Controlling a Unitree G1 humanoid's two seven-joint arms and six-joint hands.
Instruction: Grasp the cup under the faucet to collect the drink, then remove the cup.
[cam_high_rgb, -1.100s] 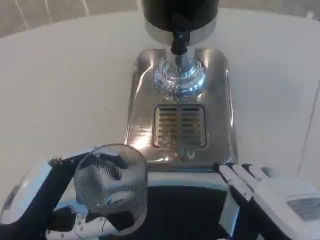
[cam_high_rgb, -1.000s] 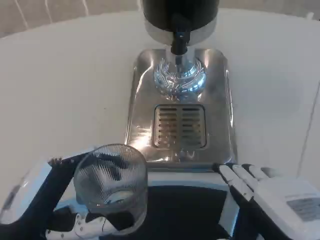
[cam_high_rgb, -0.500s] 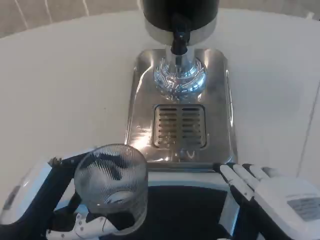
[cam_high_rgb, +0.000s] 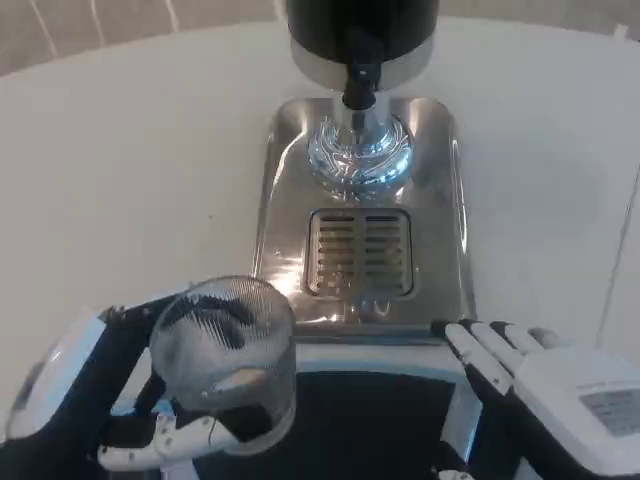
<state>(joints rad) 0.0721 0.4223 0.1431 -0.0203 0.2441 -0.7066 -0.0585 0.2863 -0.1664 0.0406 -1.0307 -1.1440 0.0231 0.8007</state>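
1. Fingers (cam_high_rgb: 165, 438) of the left hand (cam_high_rgb: 120, 400), white and black, wrap around the lower part of a clear ribbed glass cup (cam_high_rgb: 225, 360) and grip it.
2. That cup is upright or nearly so, near the front-left corner of the shiny stainless-steel drip tray (cam_high_rgb: 440, 200), off the tray and well short of the tap; whether it rests on the desk (cam_high_rgb: 120, 160) or is lifted I cannot tell.
3. Fingers (cam_high_rgb: 478, 352) of the right hand (cam_high_rgb: 545, 390) lie straight and slightly apart, holding nothing, just beside the tray's front-right corner.
4. At the tray's far end stands the black, round drink dispenser (cam_high_rgb: 362, 25), its black faucet (cam_high_rgb: 358, 82) hanging over the tray's bright reflective patch.
5. A slotted metal grate (cam_high_rgb: 360, 253) sits in the tray's middle, between the faucet and the front edge.
6. Along the tray's near edge runs a dark panel (cam_high_rgb: 370, 420), lying between the two hands.
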